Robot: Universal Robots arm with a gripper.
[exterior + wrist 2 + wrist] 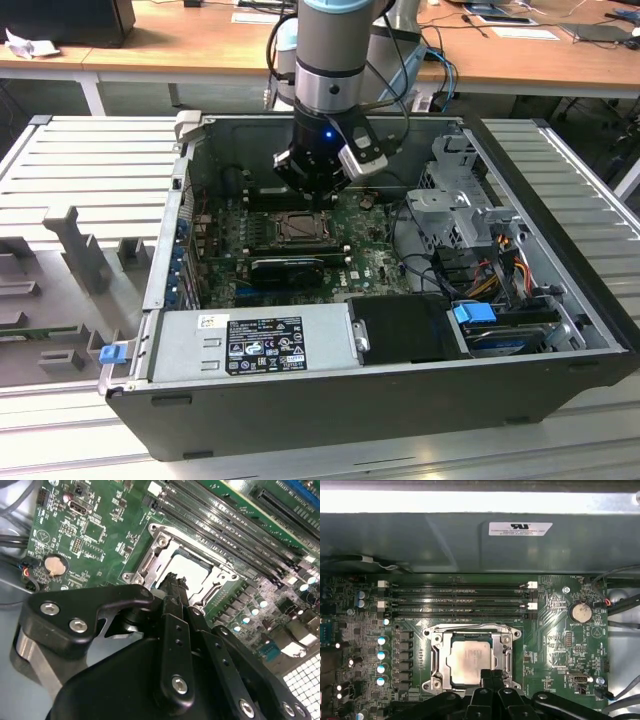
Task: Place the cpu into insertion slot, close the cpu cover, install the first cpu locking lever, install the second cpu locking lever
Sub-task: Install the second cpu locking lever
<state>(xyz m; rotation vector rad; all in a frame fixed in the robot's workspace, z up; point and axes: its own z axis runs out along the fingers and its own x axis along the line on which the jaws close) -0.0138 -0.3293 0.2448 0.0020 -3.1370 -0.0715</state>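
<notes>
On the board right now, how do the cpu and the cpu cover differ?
The cpu is a solid, dull silver square; the cpu cover is a darker metal frame with a large square window. The cpu lies flat in the insertion slot; the cover lies closed around it, leaving its top showing. Both are square and lie level on the board. The claw is in the air above them.

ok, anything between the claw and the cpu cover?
Nothing visible. In the first wrist view the black claw is in the air above the thin square metal frame cover, which lies flat around the silver-topped square cpu. They don't touch.
</notes>
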